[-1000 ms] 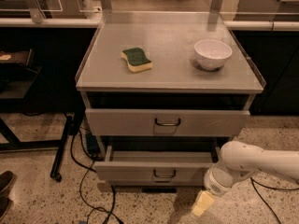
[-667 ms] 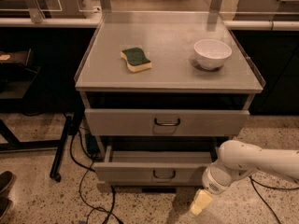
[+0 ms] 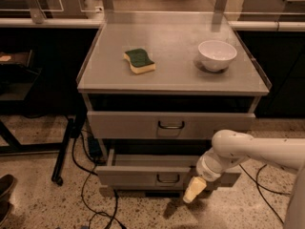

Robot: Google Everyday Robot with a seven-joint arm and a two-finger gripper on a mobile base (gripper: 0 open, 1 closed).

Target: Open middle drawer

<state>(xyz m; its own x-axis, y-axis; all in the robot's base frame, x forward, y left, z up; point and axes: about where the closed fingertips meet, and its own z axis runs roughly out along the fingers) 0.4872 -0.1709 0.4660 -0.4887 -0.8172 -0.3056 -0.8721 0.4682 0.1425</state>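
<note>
The grey cabinet has stacked drawers under its top. The middle drawer (image 3: pixel 138 178) is the lower front with a small dark wire handle (image 3: pixel 167 179). It stands pulled out a little, with a strip of its inside showing behind the front. My gripper (image 3: pixel 194 190), cream-tipped at the end of the white arm (image 3: pixel 238 151), hangs just below the drawer front's lower right part. It is to the right of the handle and not on it. The upper drawer (image 3: pixel 119 124) sits above with its own handle (image 3: pixel 170 125).
A green and yellow sponge (image 3: pixel 139 61) and a white bowl (image 3: pixel 217 55) sit on the cabinet top (image 3: pixel 181 75). Black cables (image 3: pixel 90 194) lie on the speckled floor at the left. A black stand leg (image 3: pixel 64 151) and a shoe (image 3: pixel 5 187) are further left.
My gripper has moved to the left and in toward the cabinet, to just under the middle drawer's front. The drawer has not visibly moved.
</note>
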